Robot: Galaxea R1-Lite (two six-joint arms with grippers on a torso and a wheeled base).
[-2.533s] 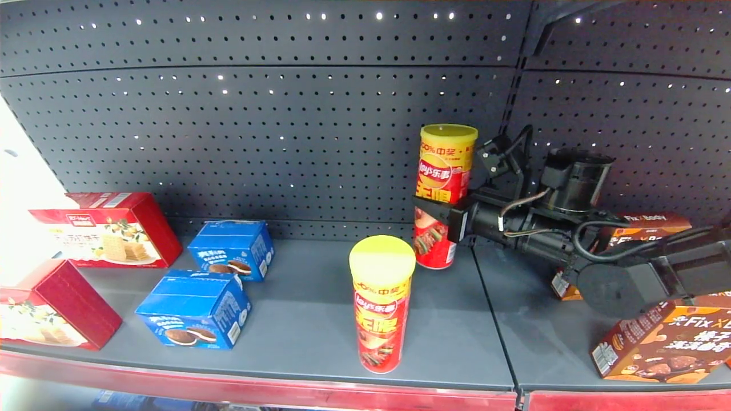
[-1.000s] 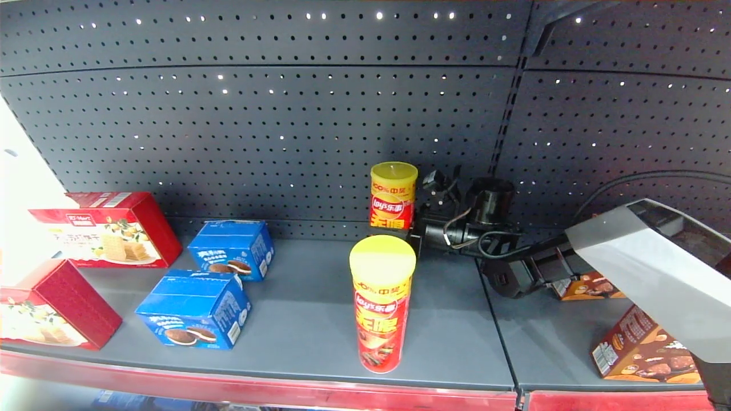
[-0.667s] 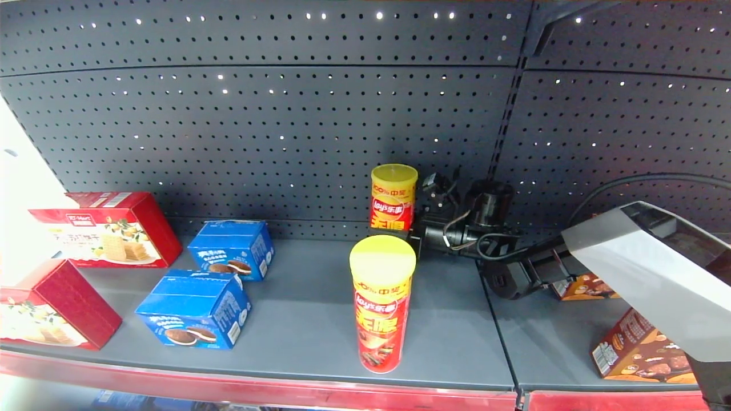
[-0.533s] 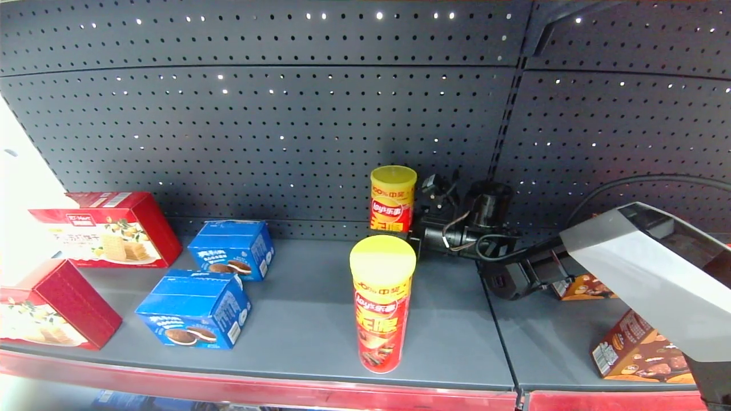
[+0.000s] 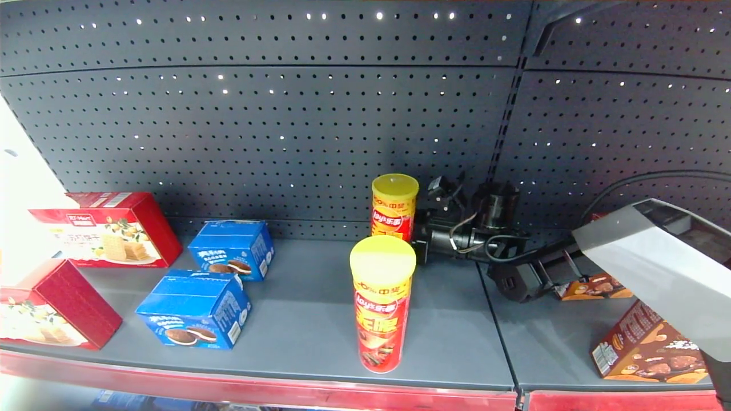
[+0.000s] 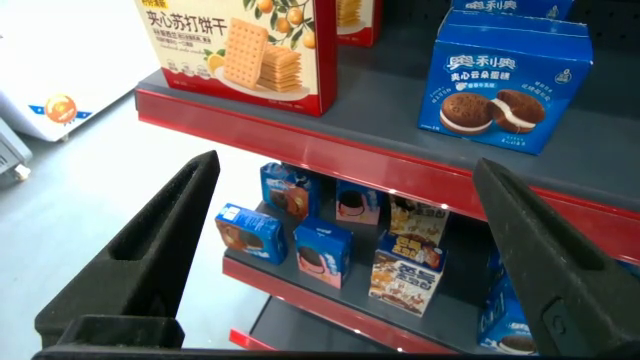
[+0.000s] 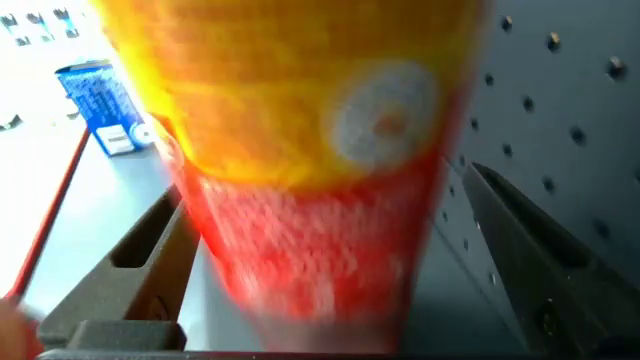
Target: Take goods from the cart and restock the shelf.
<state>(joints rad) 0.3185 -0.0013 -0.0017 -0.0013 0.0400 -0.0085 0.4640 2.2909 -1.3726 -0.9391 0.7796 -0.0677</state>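
Now, over the shelf (image 5: pixel 297 308), the right gripper (image 7: pixel 325 190) is seen lower than a moment earlier, just behind the front can (image 5: pixel 381 302), and the rear can (image 5: pixel 394 205) is lowered with it. That can is freed; the gripper is open.

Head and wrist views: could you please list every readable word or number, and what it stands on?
Print located, not transcribed:
Front chip can: bold label lettering, legible.
Rear chip can: same label; blurred in the right wrist view.
Blue cookie box: legible lettering.
Red cracker box: legible lettering.
Brown snack box: legible lettering.
Lower-shelf boxes: too small.
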